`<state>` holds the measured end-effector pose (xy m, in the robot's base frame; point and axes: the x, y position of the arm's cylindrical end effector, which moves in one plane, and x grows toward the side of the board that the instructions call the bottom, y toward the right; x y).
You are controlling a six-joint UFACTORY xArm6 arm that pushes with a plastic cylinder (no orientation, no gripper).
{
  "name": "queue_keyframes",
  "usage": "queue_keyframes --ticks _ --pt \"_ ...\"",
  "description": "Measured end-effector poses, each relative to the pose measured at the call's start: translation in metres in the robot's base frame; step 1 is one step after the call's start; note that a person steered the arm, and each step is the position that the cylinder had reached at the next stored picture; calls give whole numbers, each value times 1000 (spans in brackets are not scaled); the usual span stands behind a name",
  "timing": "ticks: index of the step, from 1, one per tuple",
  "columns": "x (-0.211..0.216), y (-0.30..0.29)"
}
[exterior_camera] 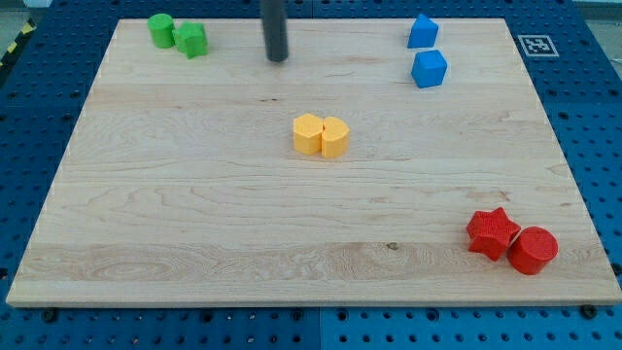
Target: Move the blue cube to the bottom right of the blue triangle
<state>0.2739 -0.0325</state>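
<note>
The blue cube (429,69) sits near the view's top right on the wooden board (194,214). The blue triangle (422,31) stands just above it, close to the board's top edge, a small gap between them. My tip (278,58) is at the view's top centre, well to the left of both blue blocks and touching no block. The rod comes down from the top edge of the view.
A green cylinder (160,29) and a green block (191,40) sit at the top left. Two yellow blocks (308,134) (334,137) touch at the centre. A red star (492,232) and a red cylinder (533,250) sit at the bottom right.
</note>
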Motion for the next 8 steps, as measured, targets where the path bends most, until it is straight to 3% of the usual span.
queue_keyframes --ticks 3,8 --pt "22 170" --pt "34 214"
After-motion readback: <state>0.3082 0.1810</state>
